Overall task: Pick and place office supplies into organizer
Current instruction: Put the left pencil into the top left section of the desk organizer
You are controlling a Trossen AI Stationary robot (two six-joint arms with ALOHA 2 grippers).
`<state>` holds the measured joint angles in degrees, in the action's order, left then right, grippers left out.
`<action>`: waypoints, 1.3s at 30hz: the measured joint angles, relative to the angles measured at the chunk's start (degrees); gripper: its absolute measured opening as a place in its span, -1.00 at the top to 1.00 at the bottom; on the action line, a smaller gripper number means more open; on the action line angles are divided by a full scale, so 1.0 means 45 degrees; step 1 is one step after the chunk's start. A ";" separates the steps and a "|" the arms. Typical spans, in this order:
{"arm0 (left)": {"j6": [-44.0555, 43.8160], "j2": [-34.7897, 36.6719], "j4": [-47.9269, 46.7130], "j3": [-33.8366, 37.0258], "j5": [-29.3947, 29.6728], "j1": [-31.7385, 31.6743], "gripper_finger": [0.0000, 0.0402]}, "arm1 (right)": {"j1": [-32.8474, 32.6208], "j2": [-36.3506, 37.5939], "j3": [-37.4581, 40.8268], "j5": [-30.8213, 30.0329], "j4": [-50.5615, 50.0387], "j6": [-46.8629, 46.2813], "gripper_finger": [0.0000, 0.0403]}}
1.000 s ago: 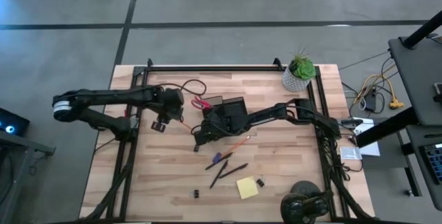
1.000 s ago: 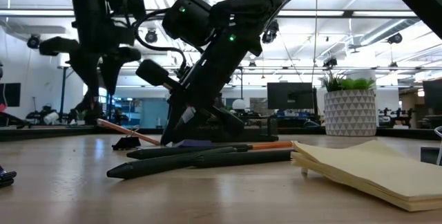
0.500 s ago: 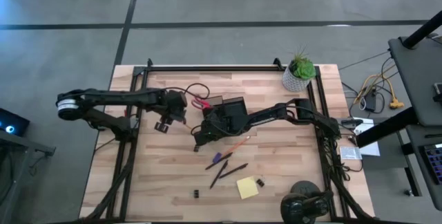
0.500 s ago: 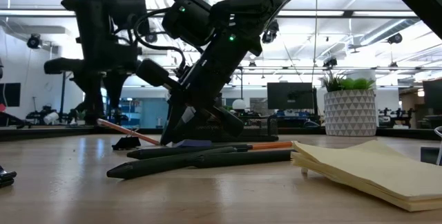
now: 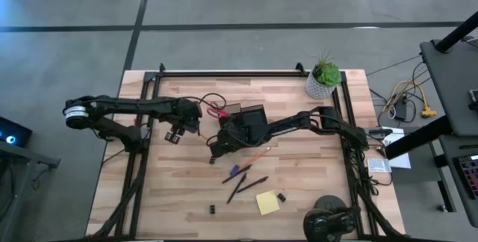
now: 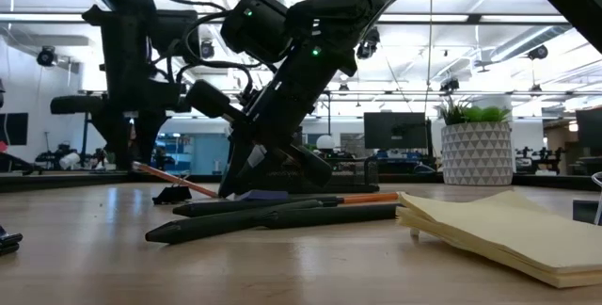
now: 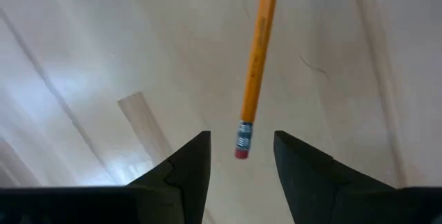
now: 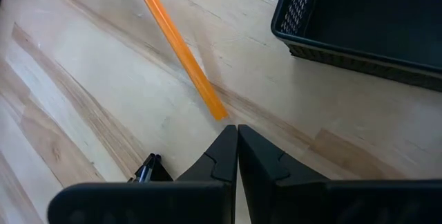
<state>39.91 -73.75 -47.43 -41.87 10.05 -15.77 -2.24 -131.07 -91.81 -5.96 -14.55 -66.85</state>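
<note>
L gripper [image 7: 241, 156] left of centre in high view, fingers apart, empty, over orange wooden pencil [image 7: 256, 63] eraser end. R gripper [image 8: 236, 141] centre, fingers closed, empty, tips on table by black mesh organizer box [image 8: 373, 23].

Dark jointed arms, black cables, white cap

Was a pale wooden table [image 5: 172, 190] with black rails along its edges. Carried a white-potted plant [image 5: 323, 79] at the far right corner, a black organizer [image 5: 249, 116] near the middle, red-handled scissors [image 5: 217, 111] just beside it. Nearer the front: an orange pencil [image 5: 258, 153], dark pens [image 5: 246, 185] (a purple piece beside one), a yellow sticky-note pad [image 5: 267, 203], two small binder clips [image 5: 281, 196].
</note>
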 joint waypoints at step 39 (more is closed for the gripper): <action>-0.0137 -0.0190 0.0322 0.0291 -0.0458 -0.0086 0.87 | 0.0005 0.0010 0.0000 0.0039 -0.0015 -0.0010 0.96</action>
<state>39.29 -74.61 -45.98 -40.56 7.99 -16.16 -2.22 -131.02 -91.81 -5.78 -14.61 -66.89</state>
